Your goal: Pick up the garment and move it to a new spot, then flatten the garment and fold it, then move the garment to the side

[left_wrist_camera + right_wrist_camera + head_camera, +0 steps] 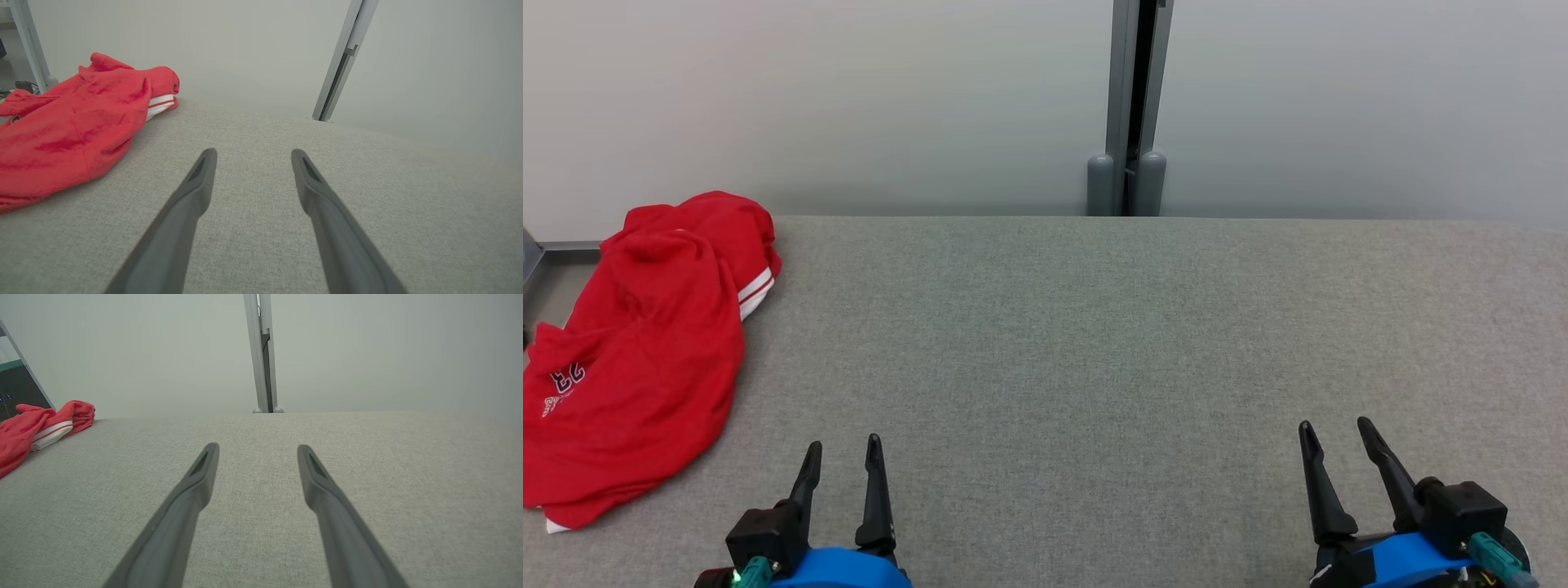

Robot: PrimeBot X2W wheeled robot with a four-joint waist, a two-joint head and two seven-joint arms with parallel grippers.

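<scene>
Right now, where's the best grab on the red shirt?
Probably the bunched far end of the red shirt, by the striped cuff: it stands up, the near part lies flat. Come from its right with the nearer, open left gripper.

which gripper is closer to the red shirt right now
Left. The left gripper sits open just right of the crumpled red shirt, not touching; the right gripper, also open, is far across the table.

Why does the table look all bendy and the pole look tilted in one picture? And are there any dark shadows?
Left wrist view: the wide lens bows the far edge of the table, and the pole looks tilted. Head view: that same edge runs straight, the pole stands upright, and the light is soft, leaving only a faint shadow beside the red shirt.
</scene>
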